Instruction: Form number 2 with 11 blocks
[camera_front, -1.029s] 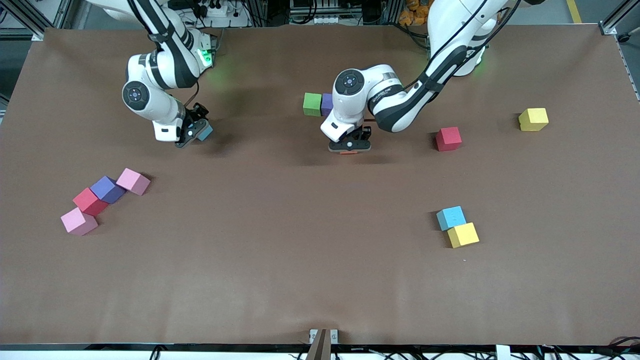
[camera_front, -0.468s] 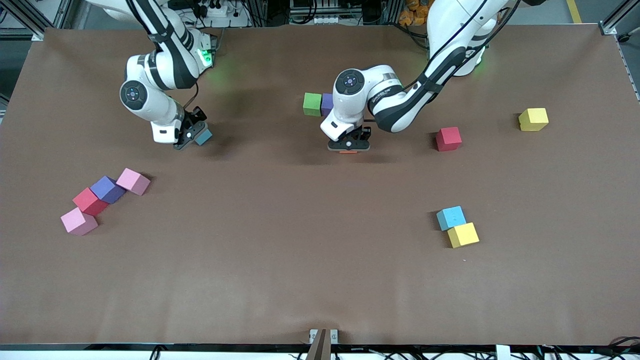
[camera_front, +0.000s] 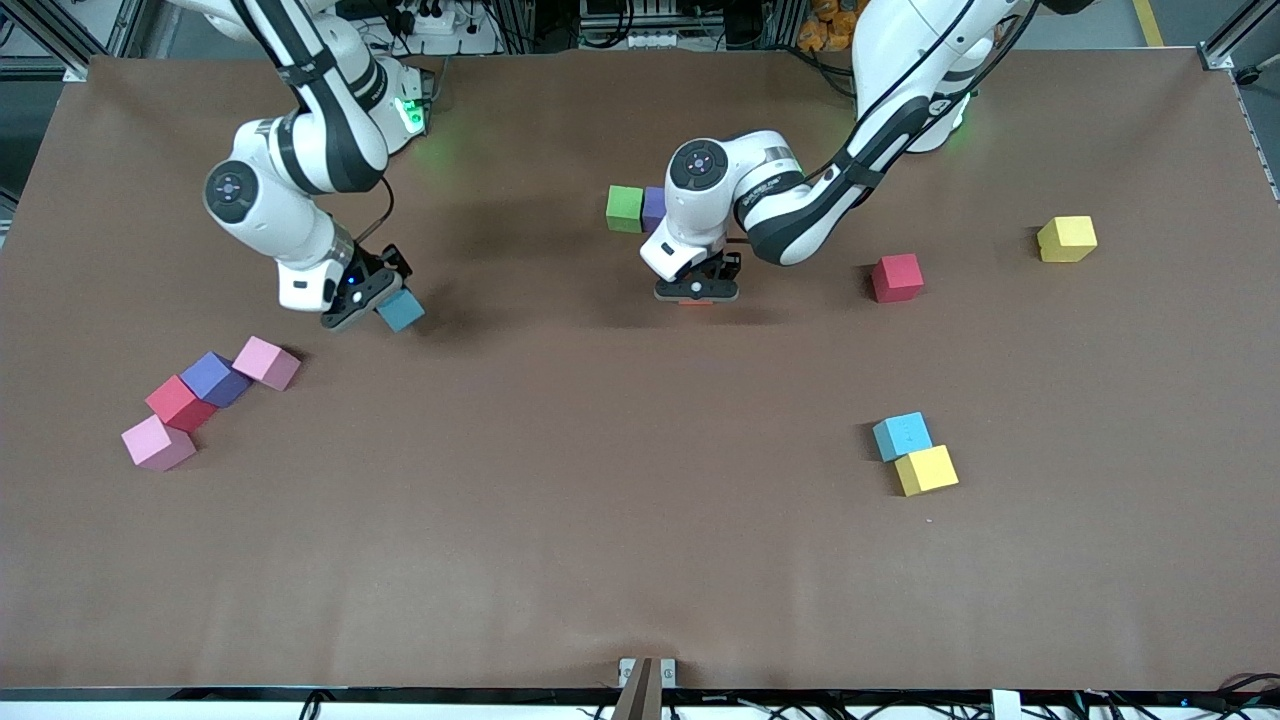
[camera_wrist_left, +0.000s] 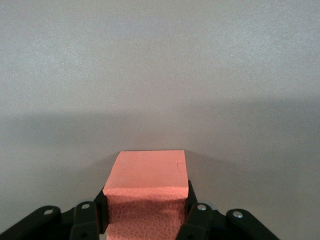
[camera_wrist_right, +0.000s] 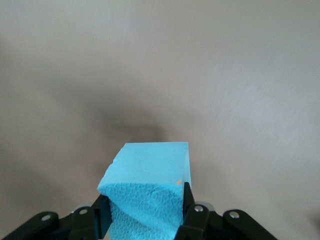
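1. The right end effector (camera_front: 372, 303) grips a blue block (camera_front: 401, 310) above the desk (camera_front: 600, 520).
2. The left end effector (camera_front: 697, 291) clamps an orange block (camera_wrist_left: 147, 172) near the green block (camera_front: 624, 208).
3. Foam dents visibly: probably light, soft; hold opposite flat faces gently.

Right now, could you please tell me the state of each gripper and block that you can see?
Left gripper: jaws shut on the orange block, low over the table's middle.
Right gripper: jaws shut on a light blue block, in the air.
Green block and purple block: side by side on the table.
Red block: loose, alone.
Yellow block: loose, alone.
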